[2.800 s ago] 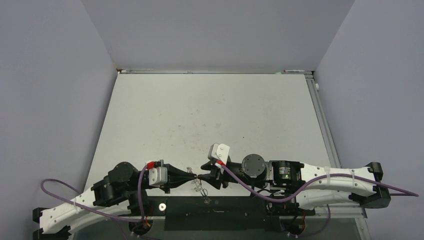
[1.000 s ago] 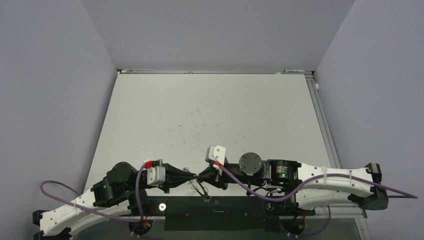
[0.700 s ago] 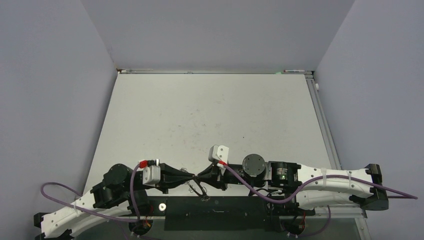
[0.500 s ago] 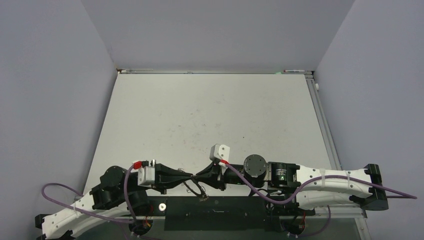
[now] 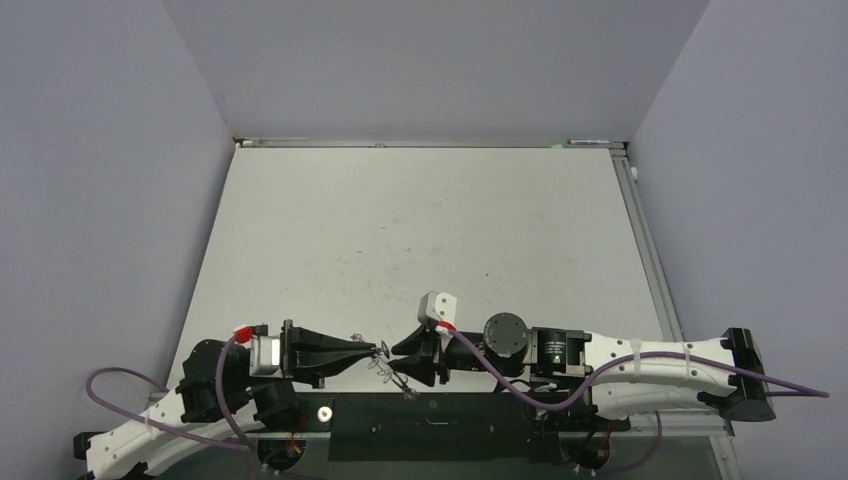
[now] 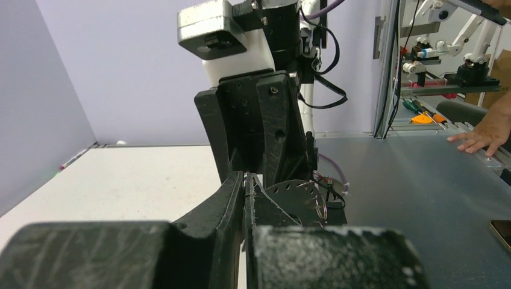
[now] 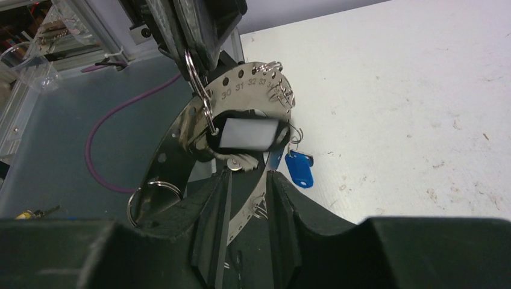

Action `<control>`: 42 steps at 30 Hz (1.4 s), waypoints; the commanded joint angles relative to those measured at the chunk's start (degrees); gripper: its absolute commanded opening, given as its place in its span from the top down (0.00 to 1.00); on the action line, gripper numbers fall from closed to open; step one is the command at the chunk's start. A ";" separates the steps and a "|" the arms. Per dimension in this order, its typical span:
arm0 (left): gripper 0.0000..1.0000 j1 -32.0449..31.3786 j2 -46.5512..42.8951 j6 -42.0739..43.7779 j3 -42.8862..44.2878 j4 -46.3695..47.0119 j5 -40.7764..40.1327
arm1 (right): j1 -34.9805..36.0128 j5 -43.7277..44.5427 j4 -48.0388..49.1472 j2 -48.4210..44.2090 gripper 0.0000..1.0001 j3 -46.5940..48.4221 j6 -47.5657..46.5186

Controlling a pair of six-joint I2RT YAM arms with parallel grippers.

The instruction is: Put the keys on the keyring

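Observation:
The keyring (image 7: 241, 75), a grey numbered metal disc fringed with wire loops, stands on edge between my two grippers near the table's front edge (image 5: 396, 374). My right gripper (image 7: 248, 174) is open at its lower rim. The dark key (image 7: 247, 133), a black tag with a white label, hangs in the ring's hole from a silver loop (image 7: 196, 78). My left gripper (image 6: 245, 178) is shut on that loop. The blue key (image 7: 299, 169) hangs from the ring's far rim. In the top view the left gripper (image 5: 372, 349) and right gripper (image 5: 398, 362) face each other with a small gap between their tips.
The white table (image 5: 420, 230) stretches away behind the grippers, walled on three sides. A black base strip (image 5: 430, 425) runs along the near edge. In the left wrist view a person's hand (image 6: 482, 129) rests on a dark bench beyond the table.
My left arm has drawn back to the left, still gripping the loop. My right gripper has followed a little to the left with the keyring.

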 commanded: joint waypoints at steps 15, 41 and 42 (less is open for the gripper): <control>1.00 0.41 -0.14 -1.11 0.93 5.08 1.07 | -0.33 -2.52 -7.95 -3.49 0.55 9.52 -9.51; 1.00 0.84 0.33 -1.59 0.76 5.37 1.91 | -0.16 -6.08 -3.74 1.18 0.69 12.32 -12.32; 1.00 0.93 0.31 -1.59 0.76 5.37 1.89 | -0.16 -5.94 -3.55 1.08 0.70 12.32 -12.45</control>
